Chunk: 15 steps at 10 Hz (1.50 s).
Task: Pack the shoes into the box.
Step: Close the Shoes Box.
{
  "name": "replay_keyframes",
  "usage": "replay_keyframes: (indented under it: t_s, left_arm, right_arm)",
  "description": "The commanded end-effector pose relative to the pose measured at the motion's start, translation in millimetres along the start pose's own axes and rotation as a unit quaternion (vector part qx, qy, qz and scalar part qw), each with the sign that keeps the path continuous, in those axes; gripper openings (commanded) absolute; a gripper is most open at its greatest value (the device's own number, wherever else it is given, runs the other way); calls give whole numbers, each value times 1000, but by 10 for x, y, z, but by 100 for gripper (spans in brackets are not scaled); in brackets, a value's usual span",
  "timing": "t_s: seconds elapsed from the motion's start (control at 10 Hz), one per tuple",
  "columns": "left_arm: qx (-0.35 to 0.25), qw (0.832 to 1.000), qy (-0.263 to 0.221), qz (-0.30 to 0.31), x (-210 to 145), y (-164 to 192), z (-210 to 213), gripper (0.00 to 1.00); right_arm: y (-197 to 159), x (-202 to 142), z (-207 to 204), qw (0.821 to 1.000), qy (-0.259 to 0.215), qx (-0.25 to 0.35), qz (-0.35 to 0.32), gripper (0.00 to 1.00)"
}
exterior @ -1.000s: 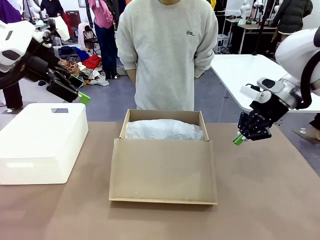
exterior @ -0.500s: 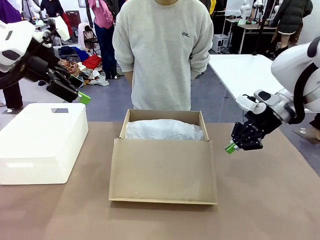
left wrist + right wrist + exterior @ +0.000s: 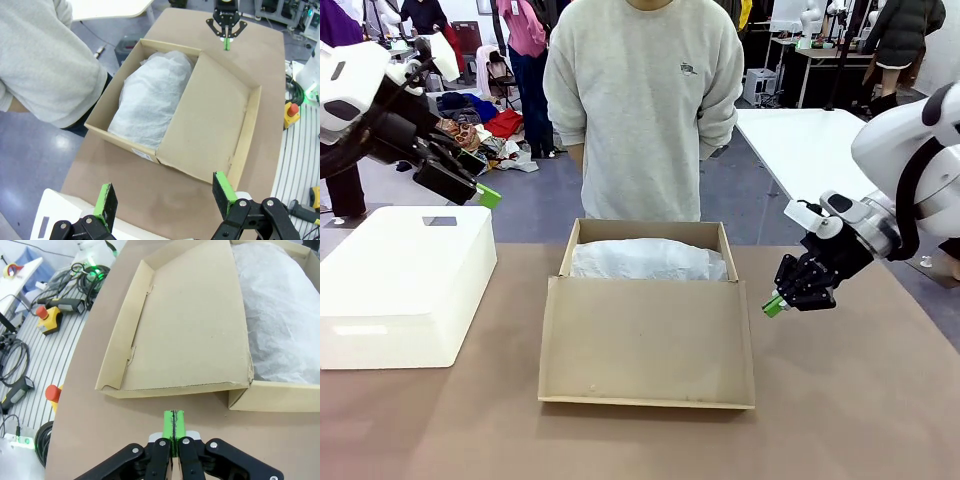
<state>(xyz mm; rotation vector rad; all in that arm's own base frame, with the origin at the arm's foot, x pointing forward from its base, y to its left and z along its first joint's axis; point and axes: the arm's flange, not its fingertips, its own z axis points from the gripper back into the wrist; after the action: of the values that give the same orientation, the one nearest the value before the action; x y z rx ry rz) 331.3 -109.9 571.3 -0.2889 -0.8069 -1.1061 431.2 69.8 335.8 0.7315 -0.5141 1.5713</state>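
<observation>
The tan cardboard box (image 3: 582, 236) stands mid-table, and its flap lid (image 3: 645, 340) lies tilted over the near half. White tissue paper (image 3: 645, 260) fills the far half. The shoes are hidden. My right gripper (image 3: 775, 305) hangs shut and empty just off the box's right side, a little above the table. In the right wrist view, that right gripper (image 3: 174, 422) has its green pads pressed together near the lid's corner (image 3: 240, 382). My left gripper (image 3: 485, 193) is raised at the far left, above the white box. In its own view the left gripper (image 3: 164, 197) is open and empty, high above the box (image 3: 210, 130).
A big white rounded box (image 3: 405, 280) sits on the table at the left. A person in a grey sweatshirt (image 3: 645, 100) stands right behind the cardboard box, hands behind the back. Bare brown tabletop (image 3: 850, 400) lies in front and to the right.
My right gripper has moved left and slightly down, closer to the box's right side, still shut. The left arm has not moved.
</observation>
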Motion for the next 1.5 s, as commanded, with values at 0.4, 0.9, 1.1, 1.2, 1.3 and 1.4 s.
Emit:
replay_keyframes:
  t_s: [0.4, 0.9, 1.1, 1.2, 1.3, 1.4]
  left_arm:
    - [-5, 1000, -4, 0, 1, -1, 6, 100]
    - [-5, 1000, -4, 0, 1, -1, 6, 100]
    - [-5, 1000, -4, 0, 1, -1, 6, 100]
    - [-5, 1000, -4, 0, 1, -1, 6, 100]
    - [-5, 1000, -4, 0, 1, -1, 6, 100]
    - [-5, 1000, -4, 0, 1, -1, 6, 100]
  right_arm:
    - [-19, -143, -313, 1000, -18, -14, 0, 0]
    - [-54, -243, -500, 1000, -23, -13, -6, 0]
    - [-72, -279, -561, 1000, -24, -14, -7, 0]
    - [-85, -295, -595, 1000, -24, -12, -8, 0]
    - [-94, -314, -636, 1000, -26, -10, -12, 0]
    - [-84, -315, -675, 999, -29, -7, -13, 0]
